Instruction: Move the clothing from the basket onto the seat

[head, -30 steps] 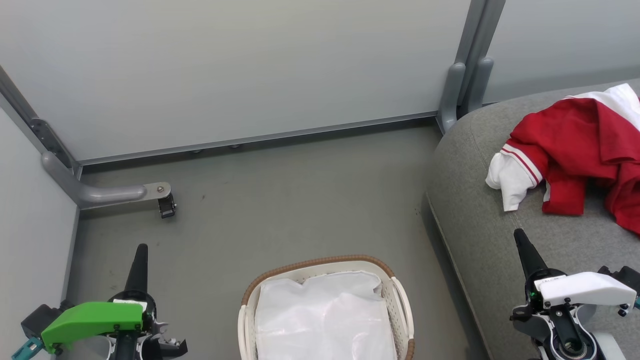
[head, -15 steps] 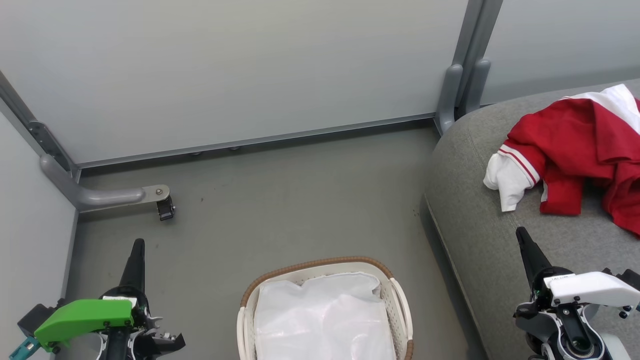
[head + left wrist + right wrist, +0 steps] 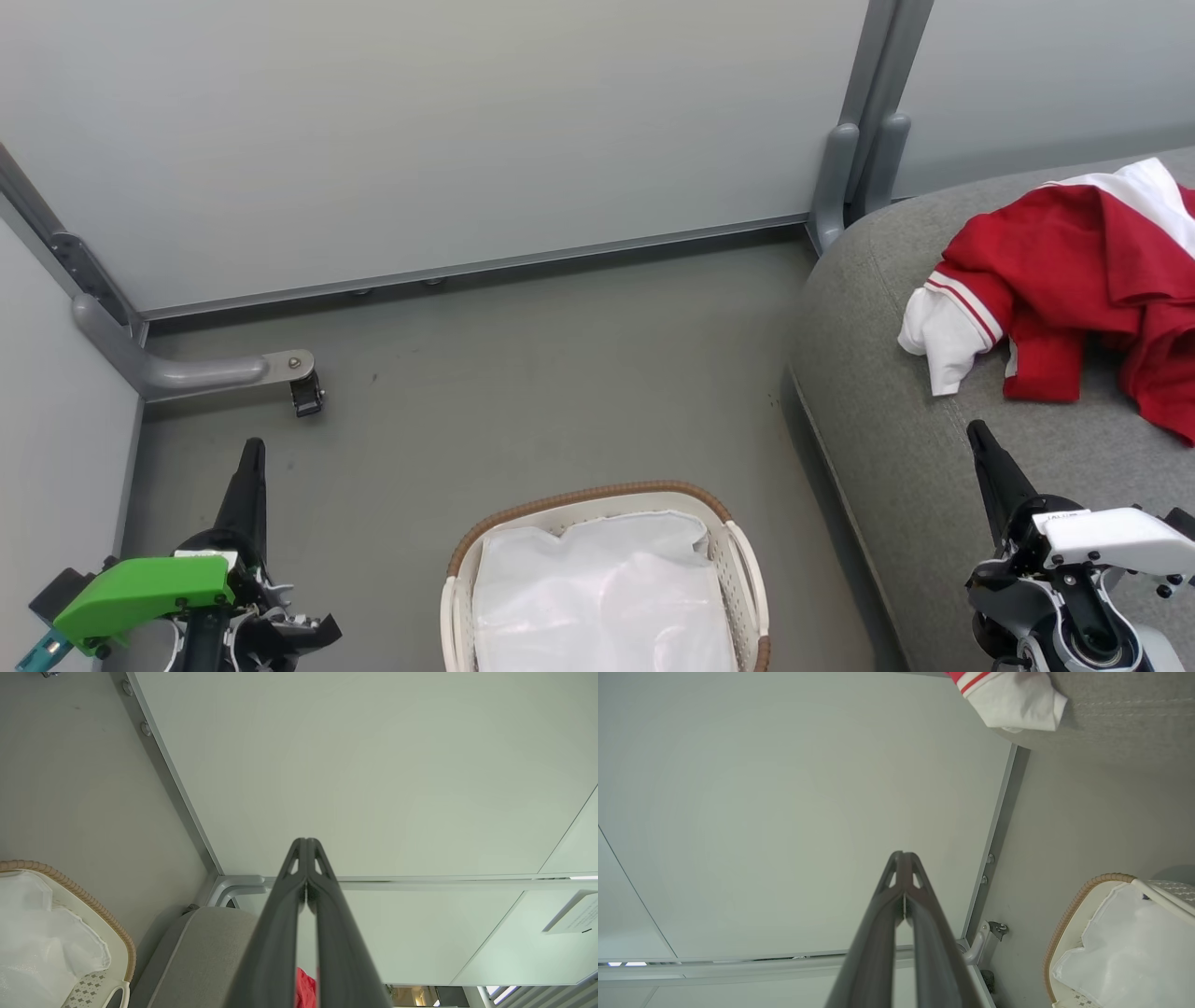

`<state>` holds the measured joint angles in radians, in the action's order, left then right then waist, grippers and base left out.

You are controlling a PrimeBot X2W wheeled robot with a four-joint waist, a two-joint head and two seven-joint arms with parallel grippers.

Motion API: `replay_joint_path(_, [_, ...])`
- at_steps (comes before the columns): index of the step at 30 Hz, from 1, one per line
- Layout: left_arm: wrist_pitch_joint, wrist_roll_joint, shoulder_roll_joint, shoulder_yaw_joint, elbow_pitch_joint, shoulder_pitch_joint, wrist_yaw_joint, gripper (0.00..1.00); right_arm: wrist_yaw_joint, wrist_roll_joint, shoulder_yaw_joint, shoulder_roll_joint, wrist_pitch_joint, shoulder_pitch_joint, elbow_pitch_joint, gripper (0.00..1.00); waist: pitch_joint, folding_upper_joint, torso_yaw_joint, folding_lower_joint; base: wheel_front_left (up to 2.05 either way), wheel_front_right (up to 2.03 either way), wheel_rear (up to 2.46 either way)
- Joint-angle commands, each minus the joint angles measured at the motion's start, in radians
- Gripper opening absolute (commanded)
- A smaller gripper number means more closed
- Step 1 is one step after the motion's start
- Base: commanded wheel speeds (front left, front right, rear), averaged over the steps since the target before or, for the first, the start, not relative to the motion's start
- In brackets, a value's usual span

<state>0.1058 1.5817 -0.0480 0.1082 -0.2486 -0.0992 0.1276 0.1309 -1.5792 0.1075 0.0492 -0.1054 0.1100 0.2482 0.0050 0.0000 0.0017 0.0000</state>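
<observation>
The red clothing (image 3: pixel 1083 280) with white sleeve and striped trim lies spread on the grey seat (image 3: pixel 896 439) at the right; its white cuff (image 3: pixel 1013 704) shows in the right wrist view. The cream basket (image 3: pixel 738 560) with a brown rim stands on the floor at bottom centre, holding a white liner sheet (image 3: pixel 597 597). My left gripper (image 3: pixel 250 448) is shut and empty over the floor, left of the basket. My right gripper (image 3: pixel 976 431) is shut and empty above the seat's front part, below the clothing. Each wrist view shows its own fingers pressed together, the left gripper (image 3: pixel 306 841) and the right gripper (image 3: pixel 901 854).
Pale grey partition panels (image 3: pixel 448 131) close off the back and left. A grey bracket foot with a caster (image 3: pixel 303 387) juts onto the floor at the left. A grey post (image 3: pixel 864 140) stands behind the seat's corner. Bare grey floor (image 3: pixel 541 373) lies between basket and wall.
The whole head view has shifted slightly, so the camera moved. Both grippers have drawn a little higher in the picture, staying shut. The clothing and basket stay put.
</observation>
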Motion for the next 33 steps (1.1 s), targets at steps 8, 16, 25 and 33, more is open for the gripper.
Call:
replay_joint_path(8, [0.012, 0.033, -0.004, 0.008, 0.004, -0.015, 0.005, 0.00, 0.000, -0.037, 0.007, 0.005, -0.009, -0.004, -0.006, 0.00, -0.002, 0.0000, -0.002, 0.0000, 0.00, 0.00, 0.00])
replay_joint_path(16, [0.012, 0.033, -0.004, 0.008, 0.005, -0.015, 0.005, 0.00, 0.000, -0.036, 0.008, 0.005, -0.010, -0.004, -0.006, 0.00, -0.002, 0.0000, -0.002, 0.0000, 0.00, 0.00, 0.00])
replay_joint_path(25, [0.012, 0.033, -0.004, 0.008, 0.005, -0.015, 0.005, 0.00, 0.000, -0.036, 0.008, 0.005, -0.010, -0.004, -0.006, 0.00, -0.002, 0.0000, -0.002, 0.0000, 0.00, 0.00, 0.00])
replay_joint_path(33, [0.012, 0.033, -0.004, 0.008, 0.005, -0.015, 0.005, 0.00, 0.000, -0.035, 0.008, 0.005, -0.011, -0.004, -0.006, 0.00, -0.002, 0.0000, -0.002, 0.0000, 0.00, 0.00, 0.00])
